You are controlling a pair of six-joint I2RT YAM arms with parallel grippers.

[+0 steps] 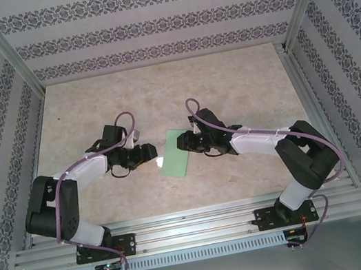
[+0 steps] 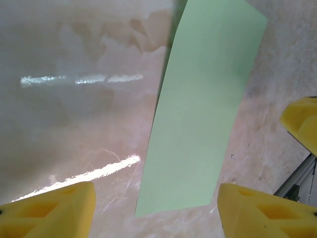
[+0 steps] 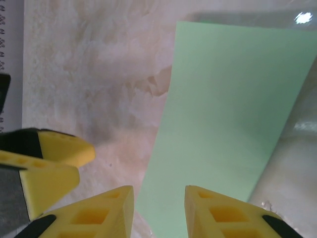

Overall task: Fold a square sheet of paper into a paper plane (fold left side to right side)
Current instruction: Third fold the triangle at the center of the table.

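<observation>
The square sheet of paper (image 1: 176,154) lies flat on the table as a narrow mint-green strip between my two grippers. In the left wrist view the paper (image 2: 203,109) stretches away from the left gripper (image 2: 156,213), whose yellow fingers (image 2: 49,210) stand wide apart and open, with the strip's near edge just ahead of them. In the right wrist view the right gripper (image 3: 158,210) hovers over the paper's (image 3: 228,109) left edge, its jaws a little apart and open, holding nothing. From above, the left gripper (image 1: 149,152) is left of the strip and the right gripper (image 1: 183,141) is at its upper right.
The beige marbled table (image 1: 158,90) is ringed by patterned walls and a metal frame (image 1: 5,54). A rail (image 1: 197,226) with the arm bases runs along the near edge. The other arm's yellow fingertips (image 2: 302,124) (image 3: 49,163) show close by in each wrist view.
</observation>
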